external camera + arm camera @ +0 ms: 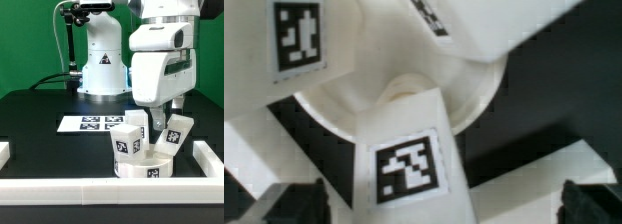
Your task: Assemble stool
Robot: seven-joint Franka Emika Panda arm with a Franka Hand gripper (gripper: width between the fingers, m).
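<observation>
**Arm low over the stool, legs already up on the seat**

From where I stand, the Panda arm is bent right down over the stool near the front of the black table. The round seat lies flat just inside the front border rail, w/ a tag on its side wall. Three chunky legs stick up off it: one at the exterior view's left, leaning a bit; one at that view's right, tilted outward; and a third in the middle, partly hidden behind the left leg. All carry black-and-white tags.

The gripper sits right at the right-hand, outward-tilted leg. In the exterior view the fingers are too buried among the white parts to read. In the wrist view a tagged leg runs up the middle of the frame to the seat disc, and the dark fingertips show at both lower corners, standing clear of the leg on each side w/ gaps. So the claw looks spread, not clamped on anything.

The marker board lies flat behind the stool, near the robot base. Another rail piece sits at the exterior view's far left.
</observation>
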